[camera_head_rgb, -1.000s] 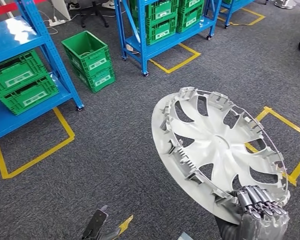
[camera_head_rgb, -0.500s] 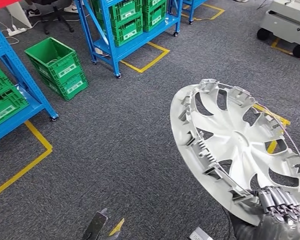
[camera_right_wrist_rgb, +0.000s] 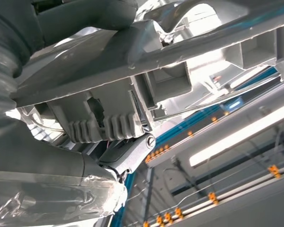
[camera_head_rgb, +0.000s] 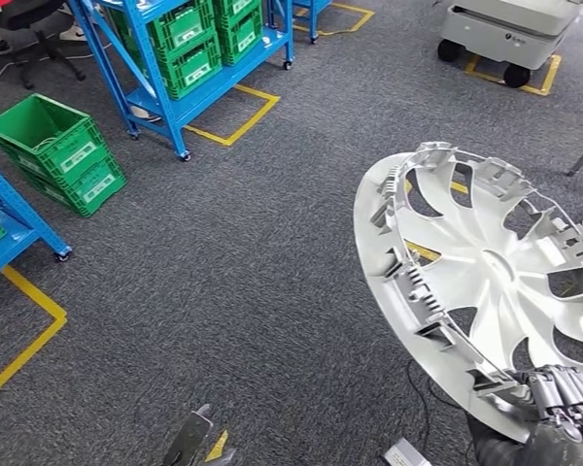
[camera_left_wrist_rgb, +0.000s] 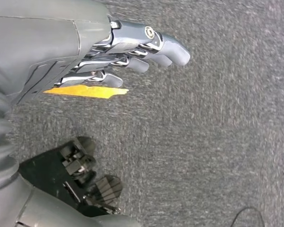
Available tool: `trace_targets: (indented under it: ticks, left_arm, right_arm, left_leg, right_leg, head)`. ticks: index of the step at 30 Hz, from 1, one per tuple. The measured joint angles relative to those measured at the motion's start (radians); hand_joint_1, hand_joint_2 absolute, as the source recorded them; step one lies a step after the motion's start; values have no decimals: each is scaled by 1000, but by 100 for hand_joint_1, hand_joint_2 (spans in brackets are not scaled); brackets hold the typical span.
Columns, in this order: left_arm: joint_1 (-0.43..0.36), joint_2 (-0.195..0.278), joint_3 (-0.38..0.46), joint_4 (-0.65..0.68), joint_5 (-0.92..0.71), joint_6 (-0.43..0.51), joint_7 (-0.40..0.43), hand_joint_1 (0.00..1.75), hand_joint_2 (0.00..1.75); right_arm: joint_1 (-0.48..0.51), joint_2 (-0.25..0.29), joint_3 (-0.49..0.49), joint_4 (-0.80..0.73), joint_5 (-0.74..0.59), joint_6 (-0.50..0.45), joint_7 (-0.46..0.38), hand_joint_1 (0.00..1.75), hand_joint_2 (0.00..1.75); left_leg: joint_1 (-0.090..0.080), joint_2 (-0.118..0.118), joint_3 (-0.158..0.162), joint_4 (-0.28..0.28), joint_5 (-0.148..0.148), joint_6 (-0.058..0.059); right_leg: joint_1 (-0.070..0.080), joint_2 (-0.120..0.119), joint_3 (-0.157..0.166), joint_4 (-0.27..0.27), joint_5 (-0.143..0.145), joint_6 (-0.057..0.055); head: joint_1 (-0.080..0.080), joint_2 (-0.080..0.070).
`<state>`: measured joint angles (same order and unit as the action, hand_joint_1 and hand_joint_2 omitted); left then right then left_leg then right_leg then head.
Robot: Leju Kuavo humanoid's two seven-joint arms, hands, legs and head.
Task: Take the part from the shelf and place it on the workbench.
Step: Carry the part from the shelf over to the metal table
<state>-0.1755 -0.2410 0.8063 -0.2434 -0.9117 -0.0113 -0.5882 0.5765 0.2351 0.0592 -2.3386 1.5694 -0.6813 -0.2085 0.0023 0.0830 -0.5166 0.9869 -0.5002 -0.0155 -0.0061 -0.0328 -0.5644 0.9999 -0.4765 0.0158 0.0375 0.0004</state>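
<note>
Silver-grey wheel cover [camera_head_rgb: 487, 291], tilted, held at its lower rim by the right hand [camera_head_rgb: 560, 403]; its right edge is cut off by the frame. Right wrist view: fingers [camera_right_wrist_rgb: 131, 153] curled around the ribbed rim. Left hand [camera_left_wrist_rgb: 97, 56] hangs over grey carpet, fingers extended, holding nothing. Blue shelving [camera_head_rgb: 167, 68] with green crates [camera_head_rgb: 53, 150] stands well apart.

So the big round silver plastic wheel cover [camera_head_rgb: 487, 291] sits tilted at the right, its near rim gripped by the right hand [camera_head_rgb: 560, 413] below it. The left hand [camera_left_wrist_rgb: 140, 52] hangs low over the grey carpet floor [camera_head_rgb: 259, 272]. Far left, green plastic crates [camera_head_rgb: 53, 150] stand stacked on the floor, the blue metal shelf rack [camera_head_rgb: 179, 58] behind them. A white wheeled cart [camera_head_rgb: 505, 29] is at the far right.
</note>
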Motion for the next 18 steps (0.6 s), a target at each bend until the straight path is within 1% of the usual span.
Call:
trace_targets:
  ticks: [1, 2, 3, 4, 5, 6, 7, 8, 9, 10, 11, 12, 13, 14, 15, 16, 17, 18]
  left_arm:
    - [0, 0, 0, 0, 0, 0, 0, 0, 175]
    - [0, 0, 0, 0, 0, 1, 0, 0, 175]
    - [1, 0, 0, 0, 0, 1, 0, 0, 175]
    - [3, 0, 0, 0, 1, 2, 0, 0, 175]
    - [5, 1, 0, 0, 2, 2, 0, 0, 175]
    - [7, 2, 0, 0, 2, 3, 0, 0, 175]
    - [8, 3, 0, 0, 3, 3, 0, 0, 175]
    - [8, 3, 0, 0, 3, 4, 0, 0, 175]
    - [8, 3, 0, 0, 3, 4, 0, 0, 175]
    - [7, 3, 0, 0, 4, 4, 0, 0, 175]
    - [6, 4, 0, 0, 4, 4, 0, 0, 175]
    - [6, 4, 0, 0, 5, 4, 0, 0, 175]
    - [6, 4, 0, 0, 8, 3, 0, 0, 175]
    - [5, 4, 0, 0, 13, 0, 0, 0, 175]
    - [5, 4, 0, 0, 18, -4, 0, 0, 175]
    - [4, 3, 1, 0, 23, -9, 0, 0, 175]
    - [3, 2, 1, 0, 28, -13, 0, 0, 175]
    - [3, 2, 1, 0, 31, -16, -1, 0, 175]
  right_arm:
    - [0, 4, -4, -3, 0, 0, -2, 175, 175]
    - [-1, 8, -8, -6, 0, 0, -4, 175, 175]
    - [-2, 13, -11, -8, 0, 0, -5, 175, 175]
    - [-2, 16, -15, -9, 0, 0, -6, 175, 175]
    - [-3, 19, -18, -11, 0, 0, -8, 175, 175]
    - [-2, 22, -22, -12, 0, 0, -8, 175, 175]
    - [-2, 24, -26, -14, 0, 0, -9, 175, 175]
    - [-2, 27, -30, -15, 0, 0, -9, 175, 175]
    - [-2, 28, -33, -17, 0, 0, -9, 175, 175]
    - [-3, 30, -35, -19, 0, 0, -9, 175, 175]
    - [-4, 31, -38, -21, 0, 0, -8, 175, 175]
    - [-4, 33, -40, -23, 0, 0, -8, 175, 175]
    - [-4, 34, -43, -26, 0, 0, -8, 175, 175]
    - [-3, 35, -45, -29, 0, 0, -8, 175, 175]
    - [-1, 37, -49, -32, 0, 0, -9, 175, 175]
    - [1, 39, -52, -34, 0, 0, -10, 175, 175]
    - [1, 41, -55, -36, 0, 0, -12, 175, 175]
    - [1, 42, -57, -38, 0, 0, -14, 175, 175]
  left_leg:
    - [2, -13, -5, 14, -14, -5]
    - [4, -31, -20, 49, -39, -9]
    - [5, -52, -44, 105, -73, -11]
    - [5, -66, -77, 176, -108, -11]
    - [5, -72, -110, 244, -134, -10]
    - [5, -75, -132, 286, -141, -8]
    - [5, -77, -139, 293, -128, -5]
    - [5, -80, -127, 260, -95, -1]
    - [4, -91, -101, 200, -53, 4]
    - [4, -110, -73, 135, -19, 9]
    - [5, -127, -48, 77, 2, 13]
    - [5, -141, -33, 41, 10, 15]
    - [5, -147, -28, 25, 7, 16]
    - [4, -142, -27, 18, 6, 17]
    - [4, -134, -27, 15, 9, 20]
    - [5, -125, -26, 11, 12, 24]
    - [6, -115, -24, 6, 15, 29]
    - [7, -103, -23, 2, 17, 33]
  right_leg:
    - [-1, 9, -1, -1, 3, -6]
    - [-3, 17, -2, -3, 5, -12]
    - [-3, 26, -2, -4, 7, -16]
    - [-2, 35, -4, -3, 8, -19]
    - [0, 46, -5, -3, 9, -21]
    - [2, 58, -5, -3, 9, -22]
    - [4, 70, -5, -2, 9, -22]
    - [5, 83, -5, -1, 10, -22]
    - [6, 95, -4, 0, 10, -22]
    - [7, 106, -5, 2, 9, -21]
    - [8, 117, -8, 5, 9, -19]
    - [8, 126, -13, 8, 11, -16]
    - [7, 134, -19, 10, 12, -11]
    - [4, 142, -24, 10, 15, -5]
    - [2, 145, -30, 11, 16, 0]
    - [2, 134, -37, 17, 12, 5]
    - [3, 113, -50, 40, -4, 9]
    - [3, 86, -74, 86, -30, 14]
  head:
    - [-1, 0]
    - [-2, 0]
    - [-3, 0]
    - [-4, 0]
    - [-4, 0]
    - [-4, 0]
    - [-4, 0]
    - [-4, 0]
    - [-4, 0]
    - [-4, 0]
    - [-4, 0]
    - [-3, 0]
    - [-3, 0]
    - [-3, 0]
    - [-4, 0]
    - [-3, 0]
    - [0, 0]
    - [2, 0]
